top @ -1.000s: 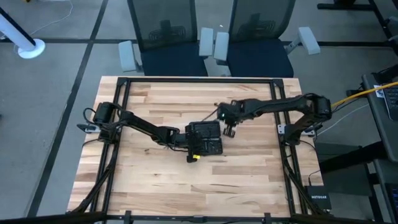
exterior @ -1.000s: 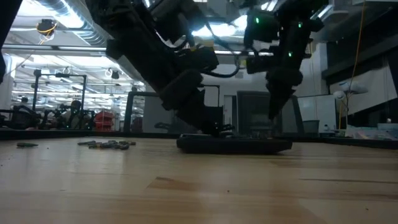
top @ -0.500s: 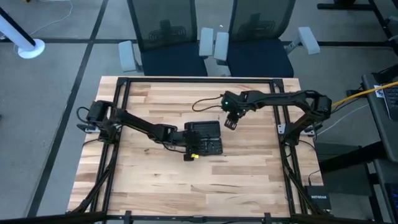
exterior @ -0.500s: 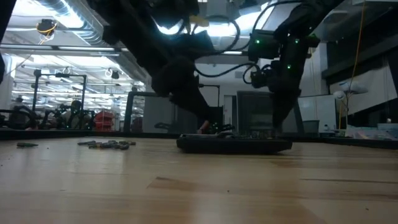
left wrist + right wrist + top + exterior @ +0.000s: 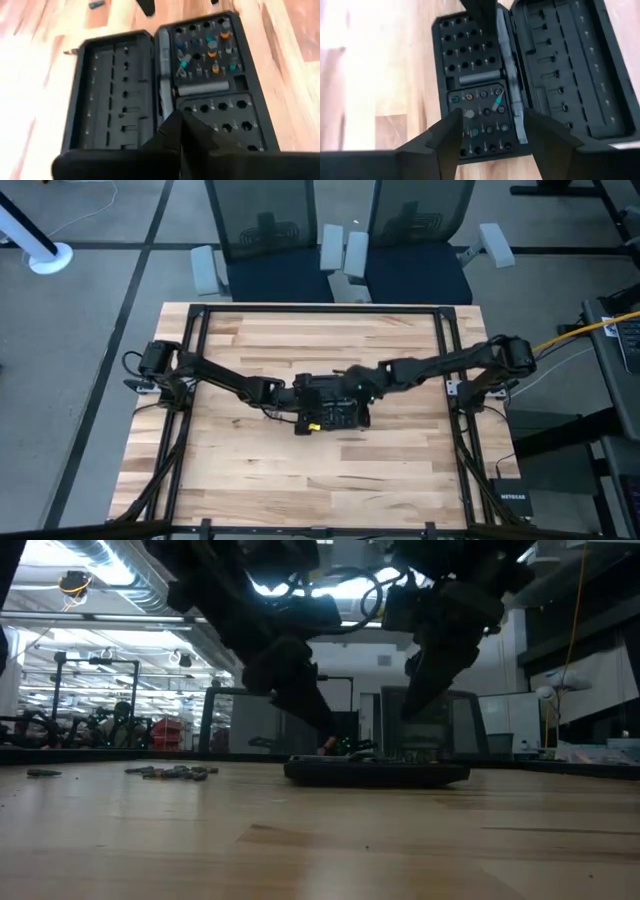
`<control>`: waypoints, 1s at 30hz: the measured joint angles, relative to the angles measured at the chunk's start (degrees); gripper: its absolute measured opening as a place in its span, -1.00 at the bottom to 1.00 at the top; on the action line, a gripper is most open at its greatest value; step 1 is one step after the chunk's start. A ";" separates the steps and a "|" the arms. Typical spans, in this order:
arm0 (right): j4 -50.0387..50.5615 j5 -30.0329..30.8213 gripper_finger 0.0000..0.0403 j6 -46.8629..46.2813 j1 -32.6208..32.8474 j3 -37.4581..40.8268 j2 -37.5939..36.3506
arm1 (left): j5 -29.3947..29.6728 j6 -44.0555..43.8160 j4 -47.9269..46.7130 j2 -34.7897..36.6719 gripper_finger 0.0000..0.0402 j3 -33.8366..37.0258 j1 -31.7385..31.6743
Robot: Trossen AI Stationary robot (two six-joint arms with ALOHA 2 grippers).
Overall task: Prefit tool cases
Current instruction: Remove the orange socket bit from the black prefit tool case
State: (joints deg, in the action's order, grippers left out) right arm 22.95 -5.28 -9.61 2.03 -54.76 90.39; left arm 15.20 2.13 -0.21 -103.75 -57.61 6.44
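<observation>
Black tool case [image 5: 520, 75] lies open flat beneath the right pincer [image 5: 492, 137], its fingers spread apart.

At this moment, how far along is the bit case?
Done: the case lies open flat with several bits seated. In hand: the right gripper hangs open above the bit slots, and the shut left gripper rests at the hinge. Left: many slots empty, loose bits remain.

Two slim matte-black jointed arms, the left arm [image 5: 215, 380] and the right arm [image 5: 440, 365], rise from black frame rails along the table's left and right edges. Thin black cables loop beside each shoulder joint. The left gripper [image 5: 176, 131] and right gripper [image 5: 492, 131] carry dark wedge-shaped plastic fingers [image 5: 445, 137].
</observation>
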 joint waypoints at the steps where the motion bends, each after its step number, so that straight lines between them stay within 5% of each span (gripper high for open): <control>1: 0.06 0.86 0.03 -0.63 0.89 0.00 0.00 | -0.02 0.06 -0.77 -0.08 -1.00 -0.02 0.28; 8: 1.37 4.25 -0.20 -4.33 2.96 0.00 0.02 | 1.55 9.16 -18.06 3.74 -1.00 0.00 1.21; 13: 1.26 4.56 -0.31 -5.22 2.79 -0.02 0.02 | 0.43 7.02 -22.48 5.19 -1.00 0.00 0.31; 18: 4.66 4.65 -0.34 -5.52 2.83 -0.07 0.02 | -5.62 4.19 -18.62 0.05 -1.00 0.04 -0.20; 30: 12.18 3.72 -0.34 -8.07 2.83 0.07 0.04 | -6.30 2.72 -4.79 -3.25 -1.00 0.07 -0.59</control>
State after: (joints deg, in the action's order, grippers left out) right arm 35.13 -1.57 -17.68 4.86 -54.70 90.43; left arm 8.90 4.86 -5.00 -107.00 -57.54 5.84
